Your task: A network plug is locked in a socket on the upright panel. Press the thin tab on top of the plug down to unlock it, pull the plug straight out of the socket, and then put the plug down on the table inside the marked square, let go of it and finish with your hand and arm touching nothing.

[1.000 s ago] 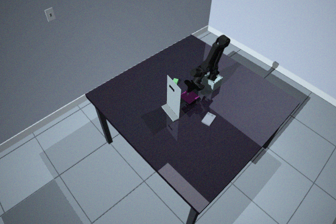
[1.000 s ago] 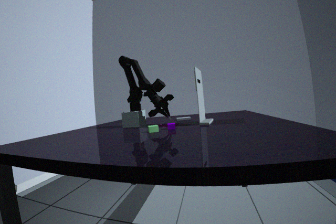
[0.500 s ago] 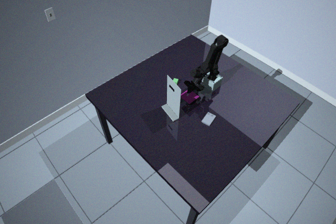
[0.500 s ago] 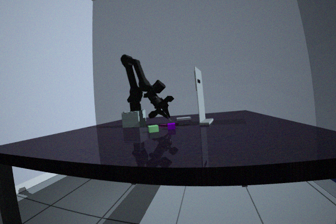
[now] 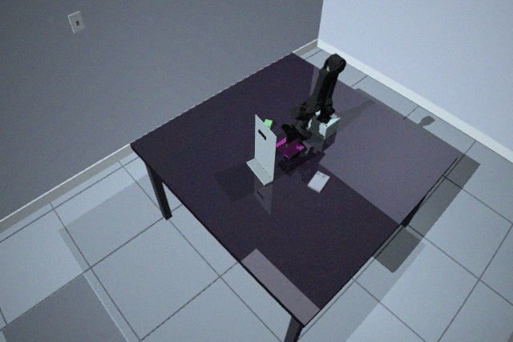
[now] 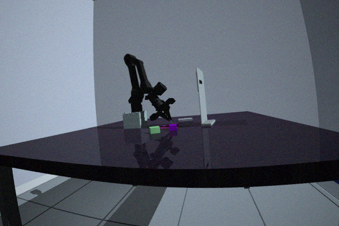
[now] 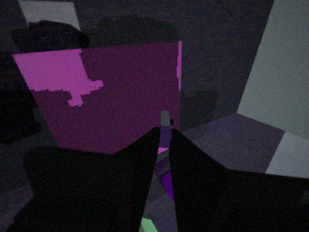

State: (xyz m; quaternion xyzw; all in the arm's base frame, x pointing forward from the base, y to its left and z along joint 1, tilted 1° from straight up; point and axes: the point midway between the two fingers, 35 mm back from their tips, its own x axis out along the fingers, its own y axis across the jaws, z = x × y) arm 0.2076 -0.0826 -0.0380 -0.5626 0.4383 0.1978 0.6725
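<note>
My gripper (image 5: pixel 287 142) (image 6: pixel 170 120) (image 7: pixel 164 132) is shut on the small grey plug (image 7: pixel 165 117), whose end shows just past the fingertips in the wrist view. The fingers point down, low over the magenta marked square (image 5: pixel 293 150) (image 7: pixel 121 106), near its edge on the panel side. The fingers hide most of the plug, and its tab cannot be made out. The pale upright panel (image 5: pixel 265 154) (image 6: pixel 203 100) (image 7: pixel 280 63) stands apart from the gripper, and its dark socket opening (image 5: pixel 262 134) shows no plug in it.
A purple block (image 6: pixel 172 127) (image 7: pixel 168 185) lies close beside the square. A light green block (image 5: pixel 268 123) (image 6: pixel 154 129) (image 7: pixel 148 225) lies farther off. A flat white box (image 5: pixel 318 181) (image 6: pixel 185 119) (image 7: pixel 50 14) lies on the opposite side of the square. The arm's pale base block (image 6: pixel 132 120) stands behind.
</note>
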